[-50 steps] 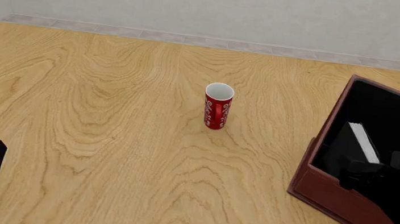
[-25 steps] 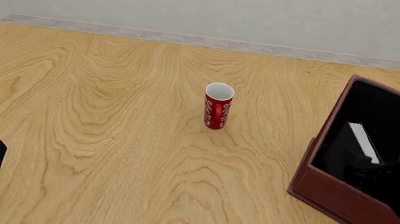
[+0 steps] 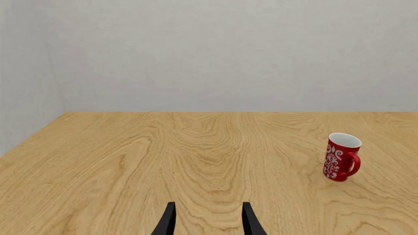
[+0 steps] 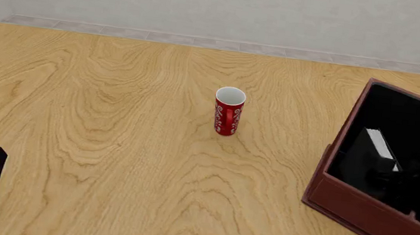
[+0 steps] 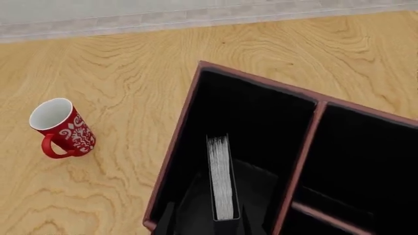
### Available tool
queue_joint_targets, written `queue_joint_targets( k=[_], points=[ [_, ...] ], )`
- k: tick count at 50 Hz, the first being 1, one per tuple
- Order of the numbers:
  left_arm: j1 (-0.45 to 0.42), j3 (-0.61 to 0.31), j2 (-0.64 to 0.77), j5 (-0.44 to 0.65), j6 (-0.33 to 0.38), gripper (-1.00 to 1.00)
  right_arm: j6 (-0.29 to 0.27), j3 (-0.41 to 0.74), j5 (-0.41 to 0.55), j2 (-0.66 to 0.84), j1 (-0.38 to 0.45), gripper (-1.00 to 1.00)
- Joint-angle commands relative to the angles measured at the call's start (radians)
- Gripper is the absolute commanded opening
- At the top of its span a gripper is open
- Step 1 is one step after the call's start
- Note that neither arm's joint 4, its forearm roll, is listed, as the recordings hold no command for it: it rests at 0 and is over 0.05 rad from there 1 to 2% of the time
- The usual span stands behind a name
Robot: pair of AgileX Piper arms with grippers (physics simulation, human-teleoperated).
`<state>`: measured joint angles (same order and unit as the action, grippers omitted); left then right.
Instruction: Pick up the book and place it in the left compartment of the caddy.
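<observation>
Two grippers noted: I see the book standing on edge inside the left compartment of the caddy at the table's right edge, right gripper fingers straddling it, contact indeterminate, while the left gripper sits spread, empty, near the front-left corner

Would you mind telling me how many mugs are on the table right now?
1. The single red mug stands upright near the middle of the table, left of the caddy and apart from it. The arm and caddy walls could hide something small on the right.
</observation>
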<state>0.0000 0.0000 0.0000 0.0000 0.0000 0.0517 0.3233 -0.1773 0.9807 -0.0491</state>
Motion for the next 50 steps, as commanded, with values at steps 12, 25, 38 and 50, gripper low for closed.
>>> queue_joint_targets(
  k=[12,25,38,50],
  points=[
    [0.000,0.000,0.000,0.000,0.000,1.00,-0.011,0.049,0.133,-0.120,0.022,1.00],
    [0.000,0.000,0.000,0.000,0.000,1.00,-0.008,0.052,0.160,-0.151,0.030,1.00],
    [0.000,0.000,0.000,0.000,0.000,1.00,0.000,0.068,0.206,-0.192,0.056,1.00],
    [0.000,0.000,0.000,0.000,0.000,1.00,-0.011,0.090,0.254,-0.241,0.096,1.00]
  ],
)
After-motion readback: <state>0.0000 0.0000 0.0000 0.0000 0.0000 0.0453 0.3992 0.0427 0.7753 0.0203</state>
